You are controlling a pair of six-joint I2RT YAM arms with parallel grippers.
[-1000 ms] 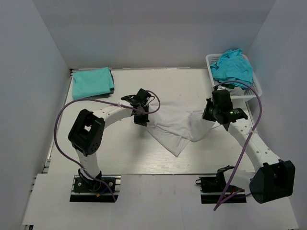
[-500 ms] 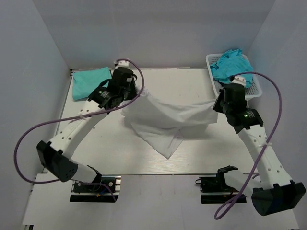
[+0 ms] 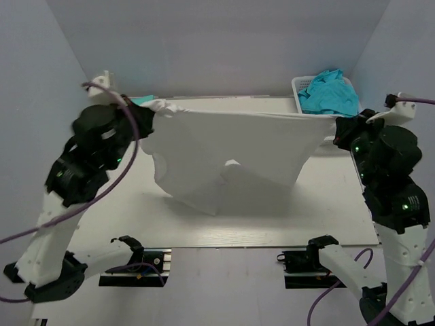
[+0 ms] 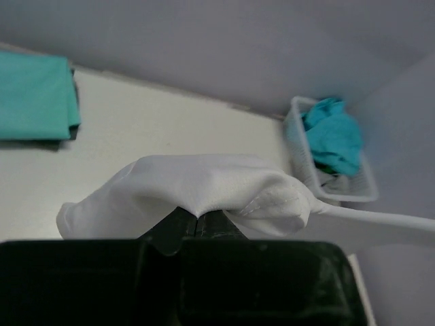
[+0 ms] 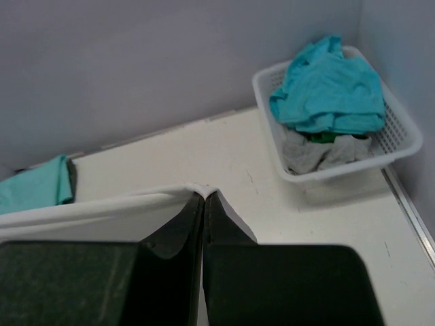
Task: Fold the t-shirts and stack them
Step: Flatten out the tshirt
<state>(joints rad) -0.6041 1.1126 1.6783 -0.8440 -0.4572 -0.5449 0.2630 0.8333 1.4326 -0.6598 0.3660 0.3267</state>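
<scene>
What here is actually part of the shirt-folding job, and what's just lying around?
Part of the job:
- white t-shirt, stretched in the air between the left hand and right hand
- folded teal t-shirt, lying at the far left
- crumpled teal t-shirts, waiting in the basket

Just lying about:
- white lattice basket
- grey cloth under the teal ones, possibly more laundry

One white shirt [image 3: 231, 146]. One folded teal shirt [image 4: 34, 98]. One basket [image 5: 399, 136], with one teal heap [image 5: 326, 88] (shirts in it uncountable) and one grey cloth [image 5: 319, 153]. Two hands: left hand [image 4: 197, 224], right hand [image 5: 204, 200]. One counter [image 3: 272, 214].
</scene>
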